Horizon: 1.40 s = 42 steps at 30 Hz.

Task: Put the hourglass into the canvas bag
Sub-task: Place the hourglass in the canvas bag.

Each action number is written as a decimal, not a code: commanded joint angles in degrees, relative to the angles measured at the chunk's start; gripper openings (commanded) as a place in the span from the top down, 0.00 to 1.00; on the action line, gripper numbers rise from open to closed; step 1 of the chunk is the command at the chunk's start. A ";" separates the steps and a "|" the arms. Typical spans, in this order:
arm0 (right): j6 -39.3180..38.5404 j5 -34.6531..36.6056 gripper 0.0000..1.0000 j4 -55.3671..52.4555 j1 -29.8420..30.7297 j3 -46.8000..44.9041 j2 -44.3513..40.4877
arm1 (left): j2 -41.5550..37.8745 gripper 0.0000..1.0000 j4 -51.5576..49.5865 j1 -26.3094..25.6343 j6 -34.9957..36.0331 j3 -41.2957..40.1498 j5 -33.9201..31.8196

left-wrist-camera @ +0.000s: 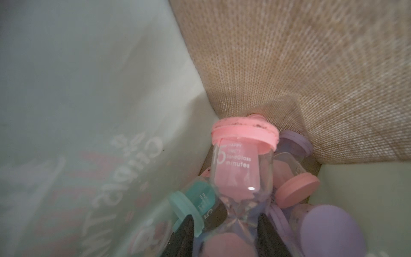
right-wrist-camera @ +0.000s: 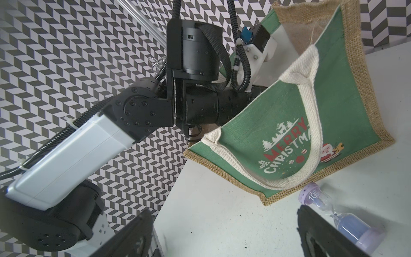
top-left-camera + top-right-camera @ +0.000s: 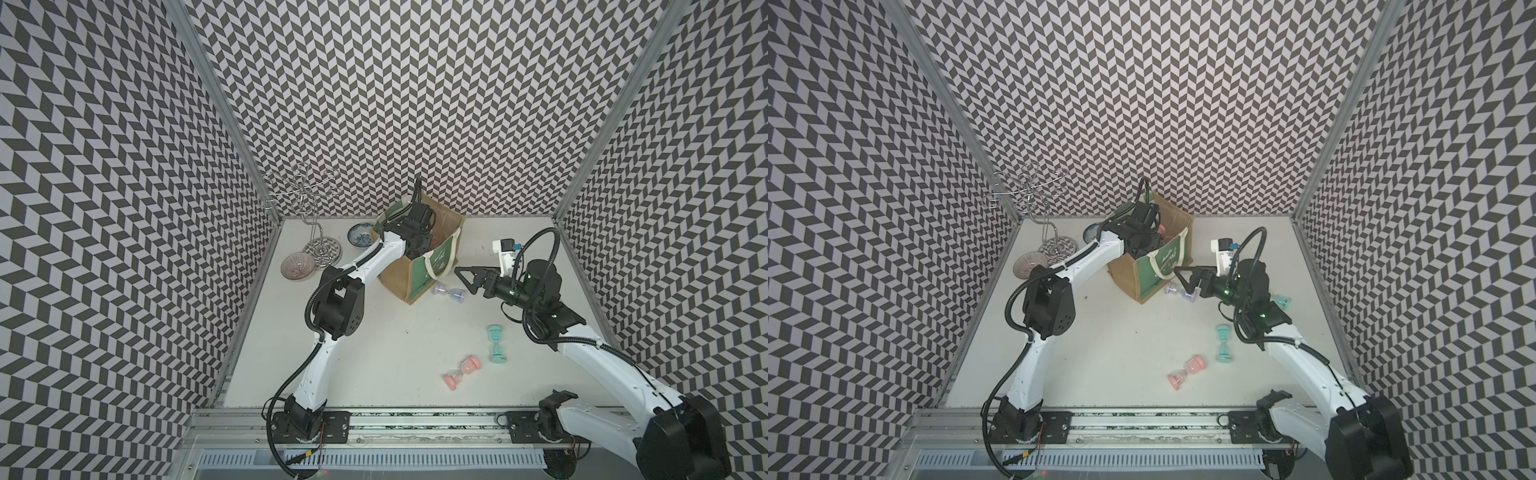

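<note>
- Desk (image 3: 365, 357): wide bare stretch behind both hands, toward the arm bases. Patterned walls (image 3: 415, 104) on three sides, well apart from either hand.
- Canvas bag (image 3: 397, 279): upright, mouth open, wrapped round the left hand (image 1: 226, 217). Jute wall and white lining sit close on two sides of that hand, so tight room inside. Clear way out looks to be straight up.
- Left hand: deep in the bag, pinching the 15-min pink hourglass (image 1: 240, 169) at its waist, not let go yet.
- Right hand (image 3: 466, 281): spread wide, empty, outside the bag near its green front. Rope handle (image 2: 313, 111) hangs just ahead of it.
- In the bag, beside the left hand's fingers: bagged teal hourglass (image 1: 195, 200), bagged lilac hourglass (image 1: 329, 231), plus another pink one.
- Lilac hourglass (image 3: 449, 292): lying on the desk just ahead of the right hand, beside the bag's bottom edge, so an awkward approach.
- Teal hourglass (image 3: 496, 344) and loose pink hourglass (image 3: 462, 372): behind the right hand, open desk round both.
- Progress, judged: several in, one mid-drop, at least three to go.
</note>
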 commanded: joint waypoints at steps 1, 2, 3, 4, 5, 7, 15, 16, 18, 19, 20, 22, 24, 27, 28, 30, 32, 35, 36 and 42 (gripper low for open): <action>-0.41 1.08 0.01 3.49 0.21 0.44 -0.07 | -0.38 0.71 -0.64 0.19 0.60 -0.13 -1.48; -0.36 1.45 0.01 3.50 0.20 0.36 -0.26 | -0.48 0.70 -0.55 0.12 0.82 -0.37 -1.41; -0.36 1.93 0.01 3.23 0.20 0.44 -0.43 | -0.49 0.68 -0.61 0.12 0.91 -0.34 -1.39; -0.38 2.13 0.01 3.09 0.20 0.44 -0.53 | -0.68 0.67 -0.69 0.07 1.10 -0.33 -1.39; -0.47 2.43 0.01 2.88 0.20 0.46 -0.69 | -0.91 0.67 -0.67 0.16 1.12 -0.51 -1.39; -0.51 3.09 0.01 2.02 0.18 0.61 -0.97 | -1.74 0.64 0.10 0.10 1.29 -1.88 -1.56; 0.19 4.05 0.01 1.68 0.13 -0.32 -2.73 | -3.15 0.51 -0.37 0.17 2.16 -3.24 -3.86; 0.19 3.99 0.01 1.72 0.12 -0.35 -2.73 | -3.61 0.50 -0.33 0.15 2.21 -3.39 -3.93; 0.18 4.08 0.01 1.72 0.13 -0.40 -2.78 | -4.49 0.49 0.02 0.13 2.25 -3.96 -3.96; 0.15 4.09 0.01 1.60 0.13 -0.48 -2.77 | -4.88 0.49 0.23 0.13 2.32 -4.24 -3.94; 0.15 4.03 0.01 1.61 0.12 -0.52 -2.78 | -5.15 0.49 0.20 0.17 2.35 -4.32 -4.01; 0.19 3.89 0.01 1.45 0.12 -0.45 -2.90 | -5.74 0.47 -0.39 0.13 2.54 -4.15 -4.19; -0.03 4.15 0.01 1.30 0.13 -0.74 -3.21 | -6.82 0.47 -0.63 0.18 2.51 -4.31 -4.54; -0.03 4.62 0.01 0.82 0.12 -1.21 -3.88 | -9.62 0.46 0.01 0.13 2.62 -5.65 -4.65; -0.08 4.73 0.01 0.44 0.04 -1.17 -4.10 | -10.91 0.45 0.28 0.19 2.72 -6.02 -4.49; -0.49 5.01 0.01 -0.74 0.08 -1.25 -4.56 | -13.53 0.45 1.50 0.04 2.94 -7.50 -3.95; -0.56 6.06 0.01 -2.30 -0.06 -1.56 -5.33 | -16.73 0.45 3.74 -0.05 3.36 -10.20 -3.12; -0.56 7.36 0.01 -4.27 -0.31 -2.36 -7.43 | -21.31 0.43 7.46 -0.10 3.89 -14.40 -2.01; -0.47 7.77 0.01 -5.10 -0.46 -2.57 -8.18 | -22.53 0.43 8.60 -0.11 4.40 -15.58 -1.23; -0.23 11.88 0.01 -12.39 -0.70 -3.87 -13.28 | -31.16 0.42 17.88 -0.35 9.06 -24.55 4.70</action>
